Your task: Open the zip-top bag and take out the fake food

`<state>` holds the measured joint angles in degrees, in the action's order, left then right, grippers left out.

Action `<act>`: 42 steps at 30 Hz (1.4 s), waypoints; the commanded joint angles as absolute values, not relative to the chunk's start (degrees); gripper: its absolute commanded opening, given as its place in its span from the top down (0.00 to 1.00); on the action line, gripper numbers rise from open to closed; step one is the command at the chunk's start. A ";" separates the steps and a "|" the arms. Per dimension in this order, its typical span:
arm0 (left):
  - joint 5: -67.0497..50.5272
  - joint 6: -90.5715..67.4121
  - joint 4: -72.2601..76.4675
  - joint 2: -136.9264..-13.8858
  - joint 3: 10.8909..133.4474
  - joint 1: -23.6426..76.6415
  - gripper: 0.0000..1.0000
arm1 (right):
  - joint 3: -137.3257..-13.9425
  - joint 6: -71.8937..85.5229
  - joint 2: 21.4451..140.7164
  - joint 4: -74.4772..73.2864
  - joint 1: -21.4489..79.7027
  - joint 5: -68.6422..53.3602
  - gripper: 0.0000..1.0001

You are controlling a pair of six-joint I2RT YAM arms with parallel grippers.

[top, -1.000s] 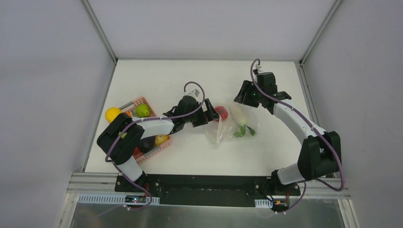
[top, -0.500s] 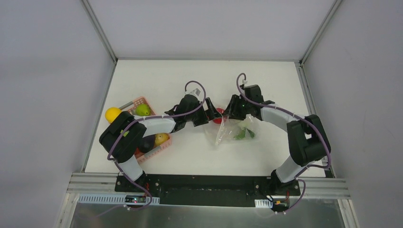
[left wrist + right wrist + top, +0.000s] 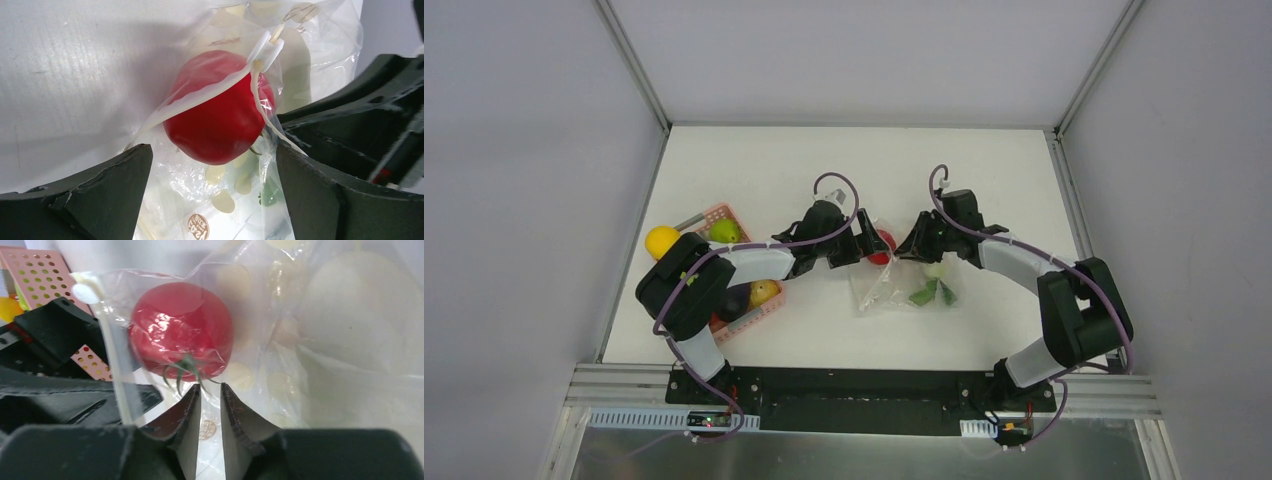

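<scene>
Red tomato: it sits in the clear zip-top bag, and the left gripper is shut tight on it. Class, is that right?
No. The red tomato is in the zip-top bag, but the left gripper is open: the left wrist view shows its fingers wide apart, one on each side of the tomato, not gripping it.

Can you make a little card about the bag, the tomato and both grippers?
bag: zip-top bag, clear, lying on the table
inside: red tomato, white vegetable, something green
left gripper: open, a finger on each side of the tomato
right gripper: nearly shut by the tomato; pinch unclear
basket: pink basket, green fruit in it, left of the bag
</scene>
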<state>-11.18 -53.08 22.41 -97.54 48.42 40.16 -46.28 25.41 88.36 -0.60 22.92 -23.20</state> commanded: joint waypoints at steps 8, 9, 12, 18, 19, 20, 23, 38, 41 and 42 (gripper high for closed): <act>-7.94 -48.31 19.59 -94.49 49.22 40.68 0.02 | -46.56 25.33 87.04 -2.16 23.22 -21.67 0.90; -7.96 -48.14 19.58 -94.15 49.22 40.69 0.02 | -46.51 25.23 86.31 -2.76 23.23 -21.30 0.91; -8.49 -47.61 19.62 -92.97 49.30 40.76 0.02 | -47.45 24.36 82.51 -4.73 23.28 -19.60 0.88; -8.19 -46.93 19.63 -91.85 48.42 40.83 0.04 | -55.14 21.60 79.32 -10.35 23.05 -17.83 0.64; -8.19 -46.93 19.67 -91.97 48.24 40.79 0.04 | -56.52 21.52 79.79 -10.67 23.03 -18.88 0.58; -8.13 -46.96 19.67 -92.07 47.87 40.78 0.05 | -57.68 21.54 80.42 -10.63 23.12 -20.10 0.53; -7.80 -47.66 20.35 -92.46 46.72 40.78 0.07 | -59.93 21.75 82.69 -10.18 23.60 -20.63 0.45; -7.94 -47.88 19.75 -93.43 47.37 40.79 0.11 | -55.14 21.16 86.09 -12.64 24.39 -24.64 0.47; -8.06 -48.11 19.83 -93.52 47.22 40.78 0.11 | -53.53 21.82 87.37 -10.02 24.45 -25.35 0.52; -8.08 -48.15 19.83 -93.44 47.16 40.78 0.12 | -53.33 22.02 87.79 -9.57 24.55 -25.39 0.56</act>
<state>-8.43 -48.45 19.22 -93.91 46.87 40.21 -54.46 21.85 87.59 -12.82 24.21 -23.31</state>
